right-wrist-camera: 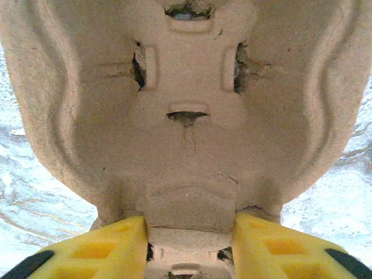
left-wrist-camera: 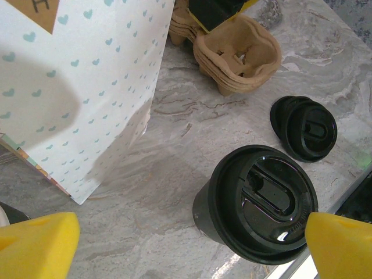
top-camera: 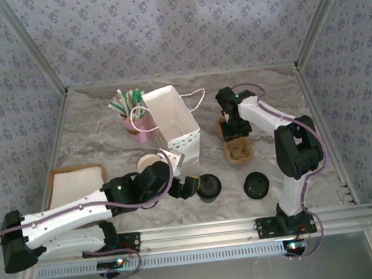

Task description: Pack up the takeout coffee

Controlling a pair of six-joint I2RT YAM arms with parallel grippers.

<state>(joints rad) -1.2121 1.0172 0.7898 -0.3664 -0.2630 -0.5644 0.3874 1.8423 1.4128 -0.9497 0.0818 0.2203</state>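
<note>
Right claw grips cardboard carrier; pink cup holds straws.

- A grey-veined marble table carries everything.
- A white paper bag with handles stands near the middle.
- A pink cup of straws sits just left of the bag.
- A flat cardboard box lies by the left edge.
- An open paper cup stands in front of the bag.
- A lidded dark cup stands nearer the front.
- Loose black lids are stacked right of it.
- Cardboard cup carriers sit behind the lids.
</note>
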